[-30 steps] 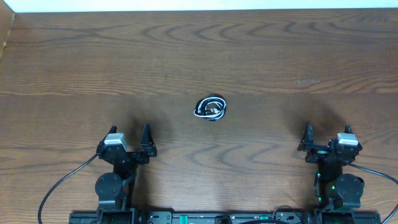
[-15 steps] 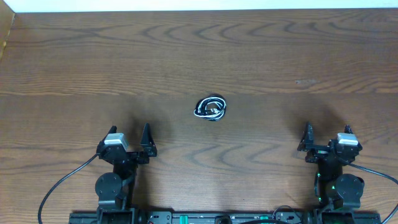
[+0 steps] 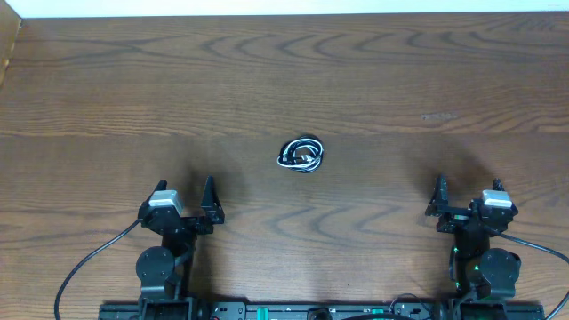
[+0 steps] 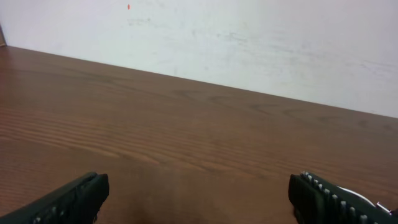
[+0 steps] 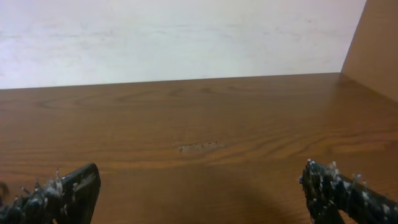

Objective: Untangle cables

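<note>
The cables (image 3: 302, 154) lie as a small tight knot of black and white cords near the middle of the wooden table (image 3: 284, 80). They show in the overhead view and partly in the left wrist view. My left gripper (image 3: 185, 197) rests at the front left, open and empty, well short of the knot. My right gripper (image 3: 467, 191) rests at the front right, open and empty, also far from it. In the left wrist view the open jaws (image 4: 199, 196) frame bare wood. In the right wrist view the open jaws (image 5: 199, 186) frame bare wood too.
A white wall (image 4: 249, 43) runs along the table's far edge. A wooden side panel (image 5: 379, 43) stands at the right edge, and another at the far left corner (image 3: 7, 49). Thick black arm wires (image 3: 89, 262) trail at the front edge. A faint scuff (image 5: 199, 147) marks the wood.
</note>
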